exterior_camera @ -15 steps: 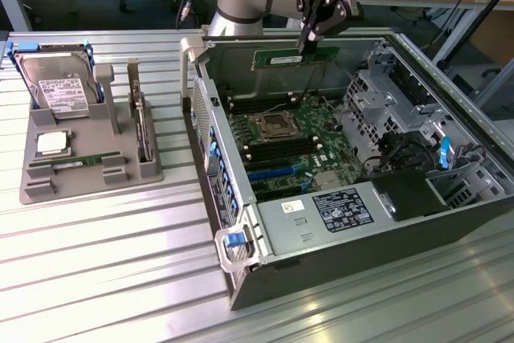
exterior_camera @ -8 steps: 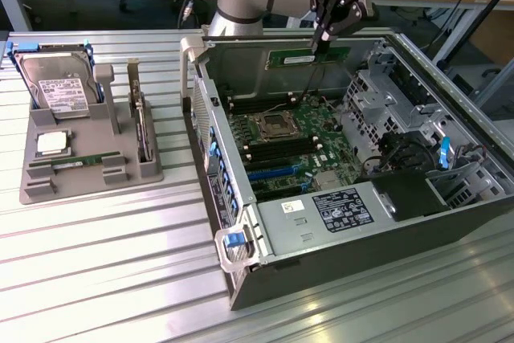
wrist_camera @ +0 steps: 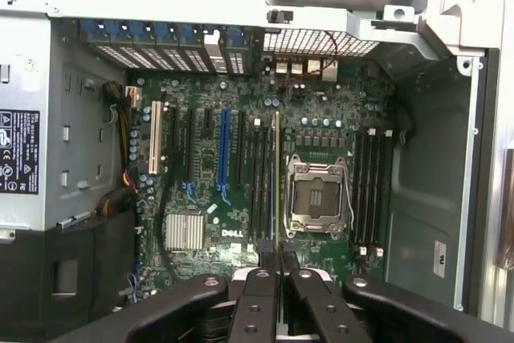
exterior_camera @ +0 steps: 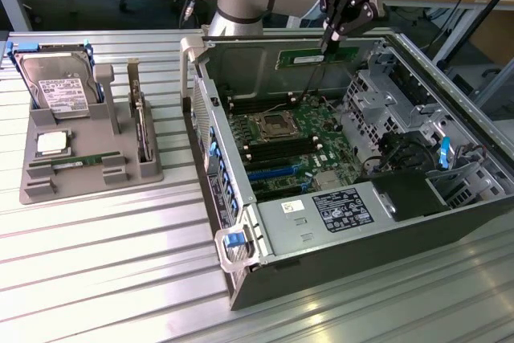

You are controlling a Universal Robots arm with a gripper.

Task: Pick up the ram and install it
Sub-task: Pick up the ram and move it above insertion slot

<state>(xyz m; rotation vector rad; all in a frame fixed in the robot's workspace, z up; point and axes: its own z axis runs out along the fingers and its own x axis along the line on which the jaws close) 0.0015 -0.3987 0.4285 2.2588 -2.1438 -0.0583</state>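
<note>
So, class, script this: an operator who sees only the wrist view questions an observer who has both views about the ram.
Operator: The ram shows edge-on in the gripper. Is it seated?
Observer: No. The exterior view shows it held above the motherboard, not touching it.
Operator: Any spare stick?
Observer: Yes, a second stick lies in the grey holder on the exterior view's left.
</note>
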